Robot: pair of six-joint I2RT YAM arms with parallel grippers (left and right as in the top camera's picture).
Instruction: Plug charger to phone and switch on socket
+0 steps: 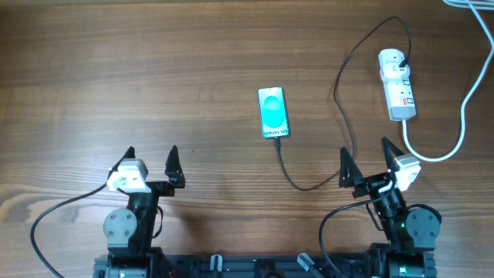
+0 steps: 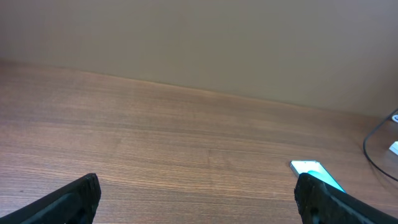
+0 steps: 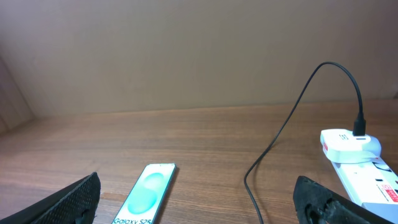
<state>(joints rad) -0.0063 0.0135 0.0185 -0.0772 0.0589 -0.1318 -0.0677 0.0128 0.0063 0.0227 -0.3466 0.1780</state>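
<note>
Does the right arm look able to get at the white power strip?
Probably yes: the socket lies just ahead of the open right fingers, with the charger's cable in between.

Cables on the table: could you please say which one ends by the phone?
The thin black cable, its free end at the turquoise-screened smartphone; the thick white cable loops away.

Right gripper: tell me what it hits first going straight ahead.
Likely the charger, whose cable crosses just ahead of the open right gripper; the phone lies left of that line and the socket right. The gripper is well above the table.
</note>
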